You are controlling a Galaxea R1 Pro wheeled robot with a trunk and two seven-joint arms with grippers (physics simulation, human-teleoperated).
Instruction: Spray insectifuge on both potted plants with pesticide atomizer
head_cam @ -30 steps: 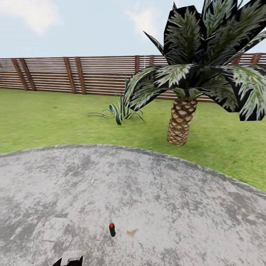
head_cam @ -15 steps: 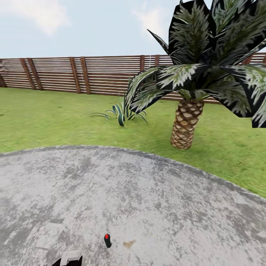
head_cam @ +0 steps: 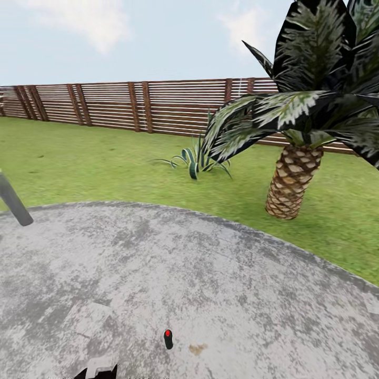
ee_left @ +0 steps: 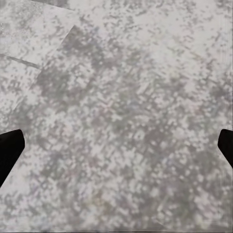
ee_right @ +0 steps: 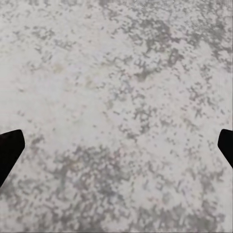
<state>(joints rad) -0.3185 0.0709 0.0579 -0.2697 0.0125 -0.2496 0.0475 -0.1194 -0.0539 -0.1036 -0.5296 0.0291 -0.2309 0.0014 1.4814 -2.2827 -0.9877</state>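
Grey patio (head_cam: 221, 273) paving lies under both wide-open, empty grippers (ee_left: 116, 150) (ee_right: 116, 148). Near its front edge stands a small dark bottle (head_cam: 168, 339); beyond it, a palm (head_cam: 295, 173), a potted plant (head_cam: 196, 160), a fence (head_cam: 116, 102).

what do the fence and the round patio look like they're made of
The fence looks like brown stained wood: thin horizontal slats on thicker angled posts, matte. The patio looks like concrete or worn stone: mottled grey, rough and dull, with faint slab-like patches. Being renders, both are guesses from surface texture.
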